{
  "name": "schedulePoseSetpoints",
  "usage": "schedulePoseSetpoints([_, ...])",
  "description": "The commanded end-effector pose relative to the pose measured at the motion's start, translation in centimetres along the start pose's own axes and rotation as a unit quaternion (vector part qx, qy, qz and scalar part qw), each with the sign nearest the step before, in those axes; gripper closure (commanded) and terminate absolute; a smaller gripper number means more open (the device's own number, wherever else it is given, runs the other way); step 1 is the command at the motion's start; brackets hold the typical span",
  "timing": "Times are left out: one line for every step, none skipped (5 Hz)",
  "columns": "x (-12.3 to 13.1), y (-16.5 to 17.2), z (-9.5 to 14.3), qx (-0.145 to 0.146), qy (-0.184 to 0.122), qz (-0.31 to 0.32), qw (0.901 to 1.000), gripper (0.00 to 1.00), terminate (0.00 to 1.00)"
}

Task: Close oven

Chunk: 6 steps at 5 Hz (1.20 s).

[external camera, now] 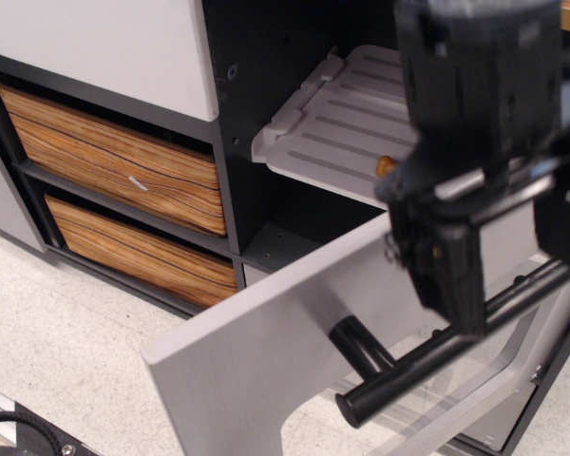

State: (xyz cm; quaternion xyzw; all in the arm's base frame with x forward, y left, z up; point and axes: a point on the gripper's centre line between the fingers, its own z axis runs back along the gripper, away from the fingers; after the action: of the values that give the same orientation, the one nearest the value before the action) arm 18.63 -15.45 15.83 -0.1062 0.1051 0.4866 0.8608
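Note:
The oven door (266,332) hangs open, swung out toward me, grey with a clear window low at the right. Its thick black bar handle (427,356) runs across the lower right. The white ribbed rack (347,119) shows inside the dark oven. A brown toy (387,164) on the rack is mostly hidden. My black gripper (508,285) is open and blurred, in front of the door's upper edge. Its left finger (446,275) reaches down to the handle bar. The right finger is at the frame's right edge.
Two wood-grain drawers (114,161) (142,252) are stacked at the left under a white panel (95,43). A speckled pale floor (57,351) lies below. A black cable (19,432) sits at the bottom left corner.

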Motion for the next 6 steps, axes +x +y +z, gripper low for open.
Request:
schedulePoseSetpoints([3.1,-1.0,2.1,-0.020,-0.052,0.012,0.9984,0.00,0.00])
schedulePoseSetpoints([4.5,-1.0,4.5,-0.044,-0.063,0.020,0.9968,0.00,0.00])
schedulePoseSetpoints([5.0,-0.4,6.6,-0.068,-0.084,0.016,0.9940,0.00,0.00])
schedulePoseSetpoints([4.1,0.6,6.6,-0.061,-0.069,-0.017,0.9956,0.00,0.00])
schedulePoseSetpoints([3.1,1.1,2.9,-0.013,-0.043,-0.071,0.9965,0.00,0.00])
schedulePoseSetpoints([3.2,0.9,-1.3,0.014,-0.054,-0.096,0.9938,0.00,0.00])
